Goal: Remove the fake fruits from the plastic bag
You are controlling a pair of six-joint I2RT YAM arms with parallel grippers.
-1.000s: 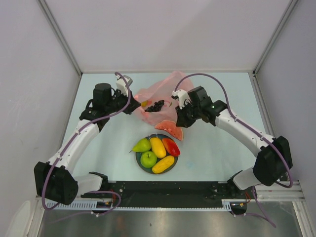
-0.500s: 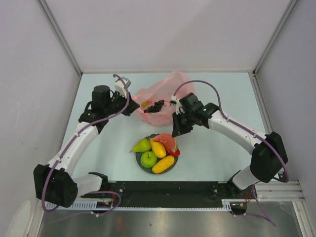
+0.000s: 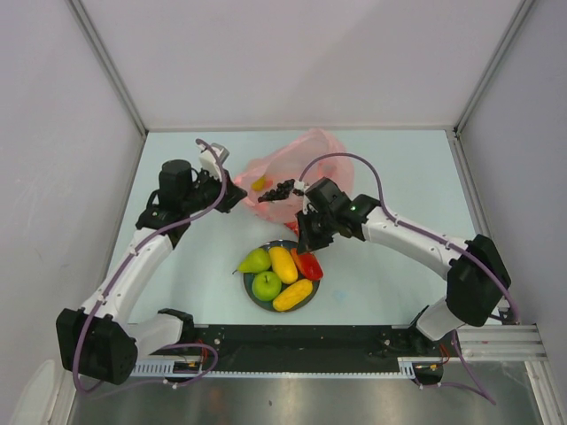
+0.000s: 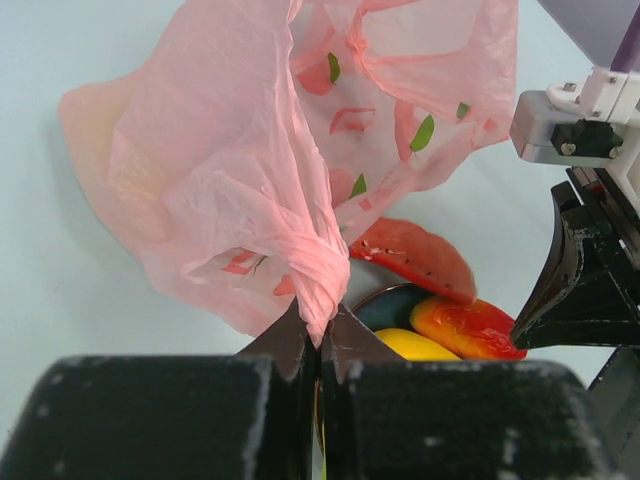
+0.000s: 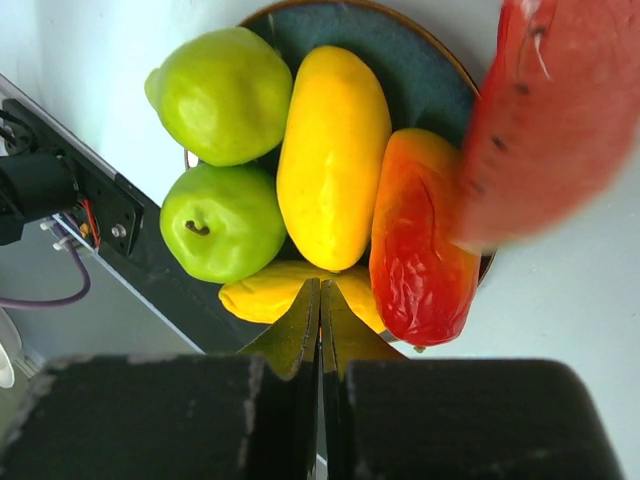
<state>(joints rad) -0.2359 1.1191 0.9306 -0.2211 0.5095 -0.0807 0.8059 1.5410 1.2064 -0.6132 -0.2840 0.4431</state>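
Now left gripper (image 4: pixel 320 332) clamps the plastic bag (image 4: pixel 200 170); right gripper (image 5: pixel 320 296), fingers together and empty, hangs over the plate (image 5: pixel 420 70), grapes (image 3: pixel 277 189) just beyond it.

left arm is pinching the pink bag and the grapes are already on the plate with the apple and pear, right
Not quite. The left gripper does have its jaws pinched on the pink bag, and the apple and pear sit on the plate. But the grapes lie at the bag, not on the plate, as the top external view shows.
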